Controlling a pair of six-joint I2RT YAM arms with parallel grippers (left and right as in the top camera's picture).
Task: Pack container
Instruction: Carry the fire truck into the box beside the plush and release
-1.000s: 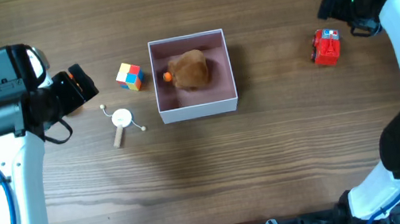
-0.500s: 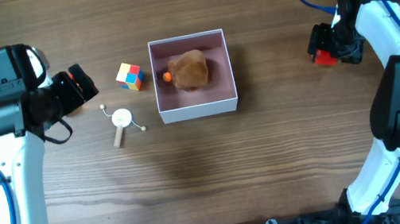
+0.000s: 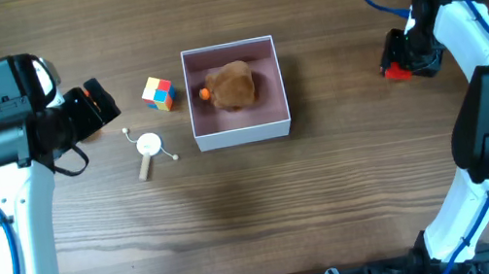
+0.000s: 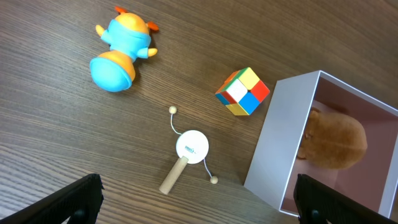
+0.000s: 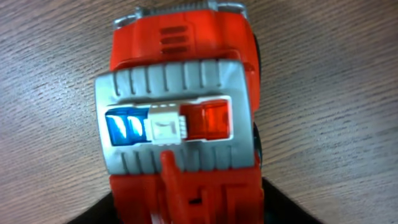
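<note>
The container (image 3: 243,137) is a square white box with a pale pink inside, in the middle of the table; its wall (image 4: 273,149) also shows in the left wrist view. A brown plush (image 3: 232,85) and a small orange piece (image 3: 204,93) lie in it. A red toy truck (image 3: 396,71) stands far right. My right gripper (image 3: 406,57) is down over it. In the right wrist view the truck (image 5: 180,124) fills the frame, and the right gripper (image 5: 186,208) has a black finger pressed against each side. My left gripper (image 3: 97,103) hangs open left of the toys, holding nothing.
A colourful cube (image 3: 157,93) and a small wooden rattle drum (image 3: 148,150) lie just left of the container. A blue and orange toy figure (image 4: 118,50) lies further left, under the left arm in the overhead view. Black fixtures line the table's front edge.
The right arm swung in and came down over the red truck, and its jaws closed in against the truck's sides. The left arm and the other toys have not moved.
</note>
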